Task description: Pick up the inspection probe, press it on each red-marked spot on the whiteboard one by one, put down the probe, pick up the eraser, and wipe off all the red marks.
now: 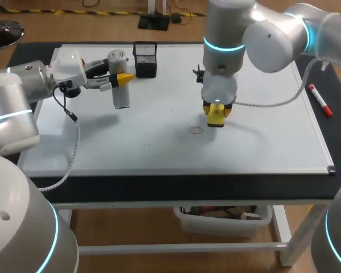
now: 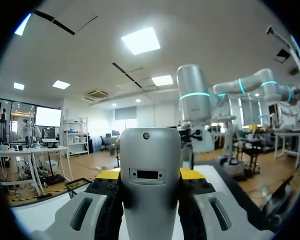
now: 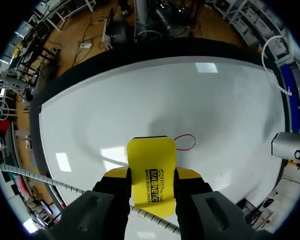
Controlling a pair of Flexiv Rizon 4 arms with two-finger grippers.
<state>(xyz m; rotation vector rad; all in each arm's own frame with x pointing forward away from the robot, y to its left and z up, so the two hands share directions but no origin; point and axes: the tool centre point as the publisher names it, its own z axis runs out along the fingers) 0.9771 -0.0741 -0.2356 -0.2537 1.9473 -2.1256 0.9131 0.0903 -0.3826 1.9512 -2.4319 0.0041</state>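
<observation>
**Yellow eraser held just short of a red ring**

The right pincer (image 3: 152, 176) is clenched on the eraser (image 3: 150, 152), one finger on each long side. The block juts past the tips toward the whiteboard (image 1: 261, 131), presumably so it can reach the surface first. Whether it touches the board I cannot tell. Just ahead of those tips, slightly to one side, lies a red mark (image 3: 185, 142), a thin ring not yet wiped.

The left pincer (image 1: 123, 78) grasps the inspection probe (image 1: 120, 91) upright between its fingers, well apart from the ring, likely to leave the other arm room. Just beyond that pincer stands a black mesh holder (image 1: 145, 60). The probe is not set down, though wiping looks due.
</observation>
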